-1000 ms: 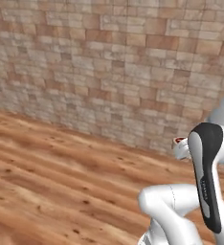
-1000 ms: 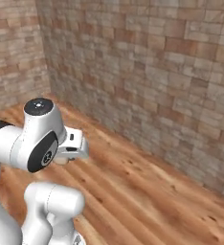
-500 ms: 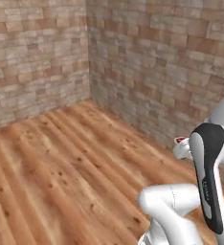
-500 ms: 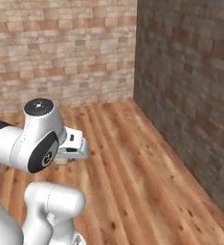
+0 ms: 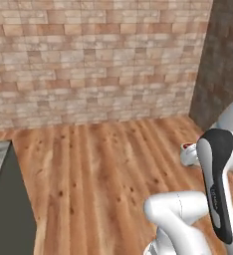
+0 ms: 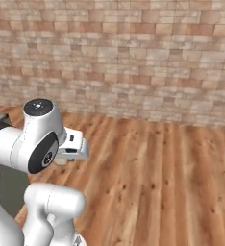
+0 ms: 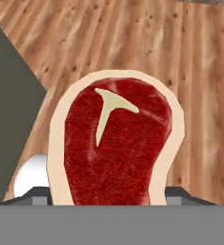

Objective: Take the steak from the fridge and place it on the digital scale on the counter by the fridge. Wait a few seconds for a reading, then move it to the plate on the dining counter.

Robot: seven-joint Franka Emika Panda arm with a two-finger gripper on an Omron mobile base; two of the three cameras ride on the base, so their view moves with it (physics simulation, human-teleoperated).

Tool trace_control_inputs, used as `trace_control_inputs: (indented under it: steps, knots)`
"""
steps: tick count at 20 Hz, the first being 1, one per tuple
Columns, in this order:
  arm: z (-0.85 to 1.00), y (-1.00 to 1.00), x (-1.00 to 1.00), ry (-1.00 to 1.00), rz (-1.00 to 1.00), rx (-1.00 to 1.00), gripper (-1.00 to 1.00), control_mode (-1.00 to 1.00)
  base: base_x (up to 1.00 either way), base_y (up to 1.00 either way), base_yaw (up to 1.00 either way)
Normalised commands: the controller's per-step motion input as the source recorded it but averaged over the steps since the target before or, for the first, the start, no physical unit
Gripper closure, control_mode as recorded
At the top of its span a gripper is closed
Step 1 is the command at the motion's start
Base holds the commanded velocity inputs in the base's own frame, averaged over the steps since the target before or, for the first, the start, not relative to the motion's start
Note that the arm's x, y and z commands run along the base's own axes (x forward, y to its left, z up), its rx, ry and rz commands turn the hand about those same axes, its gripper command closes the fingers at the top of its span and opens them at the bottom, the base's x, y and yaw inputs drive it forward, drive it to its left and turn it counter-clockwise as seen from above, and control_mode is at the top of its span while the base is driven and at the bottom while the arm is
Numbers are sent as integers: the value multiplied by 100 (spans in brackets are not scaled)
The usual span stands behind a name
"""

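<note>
Close up, steak flat, clamped in gripper

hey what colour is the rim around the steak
Pale tan, around the steak and its red centre; the hand view shows it best.

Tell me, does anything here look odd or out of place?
Only the steak itself: raw meat carried flat in the robot's jaws over bare wooden floor. Nothing looks spilled, broken or askew.

The arm is folded upright, end effector closed.
</note>
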Motion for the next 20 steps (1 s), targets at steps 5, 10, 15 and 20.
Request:
trace_control_inputs:
  steps: [5, 10, 15, 20]
  knots:
    - [0, 0, 0, 0, 0, 0, 100, 100, 100, -20, 70]
    - [0, 0, 0, 0, 0, 0, 100, 100, 90, -38, 67]
    - [0, 0, 0, 0, 0, 0, 100, 100, 78, -50, 65]
    - [0, 0, 0, 0, 0, 0, 100, 100, 73, -47, 67]
